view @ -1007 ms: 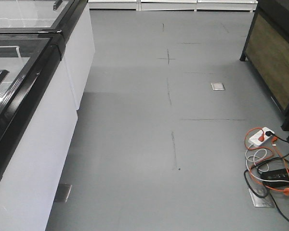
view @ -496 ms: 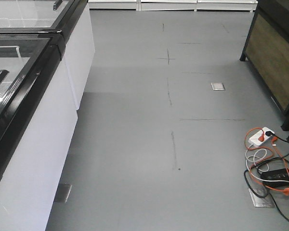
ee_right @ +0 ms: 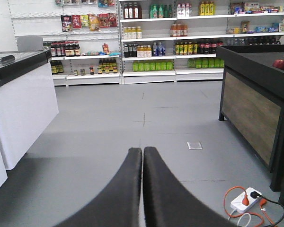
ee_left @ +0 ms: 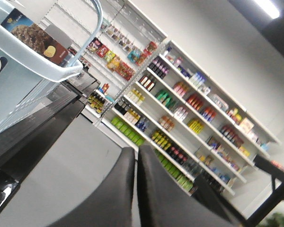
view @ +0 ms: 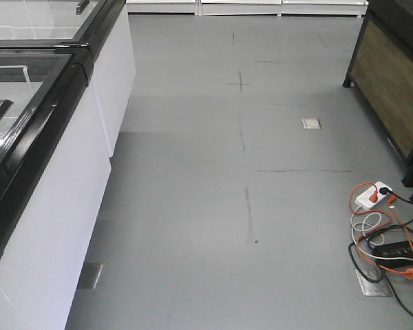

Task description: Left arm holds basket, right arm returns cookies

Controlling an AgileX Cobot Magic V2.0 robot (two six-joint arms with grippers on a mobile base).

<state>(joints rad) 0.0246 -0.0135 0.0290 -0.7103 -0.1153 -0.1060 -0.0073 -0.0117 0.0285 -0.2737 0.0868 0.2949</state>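
- Your basket (ee_left: 42,66) is up beside the left end effector (ee_left: 136,156), not in it; that one's fingers are together on nothing.
- The cookies (ee_left: 33,35) lie inside the basket, against its rim.
- Your right end effector (ee_right: 142,153) is together and empty. Next, I judge, open it and reach for the cookies.

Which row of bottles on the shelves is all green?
The lowest row, just above the floor. Its bottles are all bright green, while the rows above mix brown, white, yellow and red ones.
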